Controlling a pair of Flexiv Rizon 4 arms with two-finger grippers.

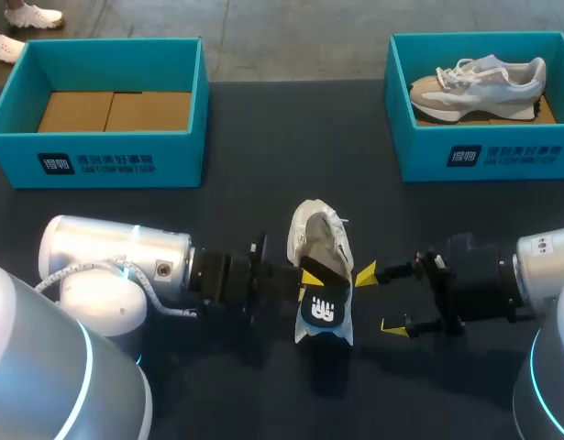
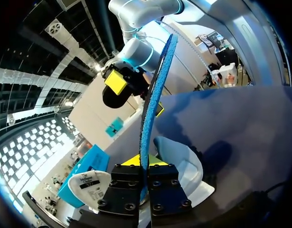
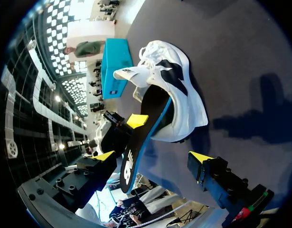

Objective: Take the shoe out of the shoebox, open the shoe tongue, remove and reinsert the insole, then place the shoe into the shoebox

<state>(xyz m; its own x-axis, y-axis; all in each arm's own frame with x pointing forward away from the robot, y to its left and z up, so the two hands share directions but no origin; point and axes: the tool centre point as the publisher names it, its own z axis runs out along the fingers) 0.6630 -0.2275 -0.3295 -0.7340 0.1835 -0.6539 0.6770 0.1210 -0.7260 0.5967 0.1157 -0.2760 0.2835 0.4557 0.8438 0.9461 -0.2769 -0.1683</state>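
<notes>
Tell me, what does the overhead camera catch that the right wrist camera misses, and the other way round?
Only the overhead view shows the right box with a second shoe in it. Only the right wrist view looks into the mouth of the shoe, where the far end of the insole seems tucked in below the raised tongue. Both show the shoe on the table, the left pincer gripping the insole, the right pincer open beside it, and the left box.
</notes>
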